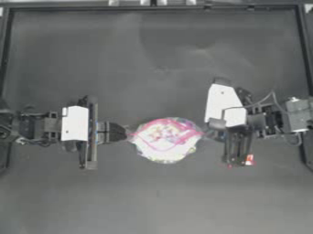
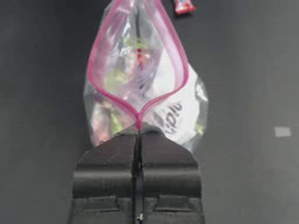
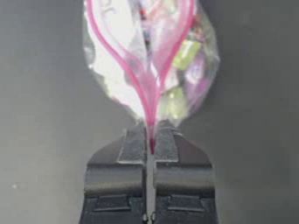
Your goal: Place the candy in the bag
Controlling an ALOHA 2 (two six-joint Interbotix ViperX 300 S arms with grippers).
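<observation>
Jaws clenched on both sides: left gripper point(image 2: 139, 131) pinching the left end of the bag point(image 1: 164, 139) at its pink seal strip, right gripper point(image 3: 151, 131) pinching the right end. Held between the two at the middle of the dark bench point(image 1: 153, 59), mouth spread open, colourful sweets showing inside. Candy point(image 1: 249, 159) lying on the bench, just right of the bag, beside the right arm.

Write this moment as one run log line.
left gripper: shut on bag | right gripper: shut on bag | bag mouth open | candy: on table, outside bag
</observation>
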